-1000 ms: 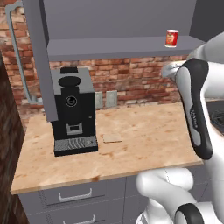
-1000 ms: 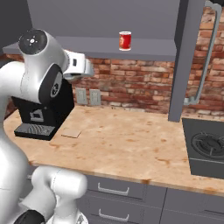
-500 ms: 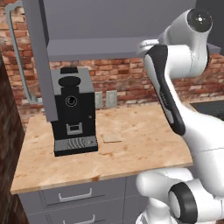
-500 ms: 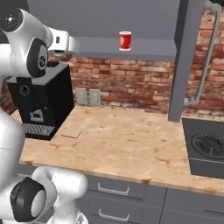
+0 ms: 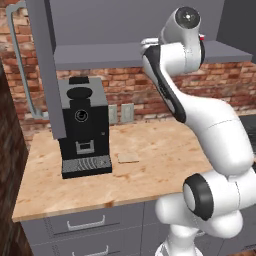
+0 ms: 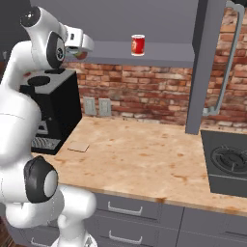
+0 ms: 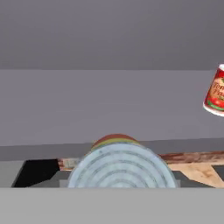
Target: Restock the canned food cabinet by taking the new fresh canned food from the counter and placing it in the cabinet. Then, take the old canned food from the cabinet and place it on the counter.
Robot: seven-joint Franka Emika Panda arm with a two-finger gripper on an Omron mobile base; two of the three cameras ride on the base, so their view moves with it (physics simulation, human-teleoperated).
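Hand view shows the tool (image 6: 83, 52) gripping the yellow can (image 7: 117, 164) just below the shelf (image 7: 109, 105) front edge. Lift it above the board, then set it well left of the red can (image 7: 215, 91).

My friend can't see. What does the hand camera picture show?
A can with a ridged grey lid sits close up at the bottom, in front of the grey cabinet shelf. A small red can stands on that shelf at the right edge.

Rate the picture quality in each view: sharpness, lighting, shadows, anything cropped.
Left base view: soft render, flat even light, only a faint shadow under the coffee machine. Right base view: equally soft; the old canned food stands clear on the cabinet shelf, label unreadable. Hand view: the new fresh canned food looms large and blurry at the bottom edge, partly cut off; the red can is cropped at the right.
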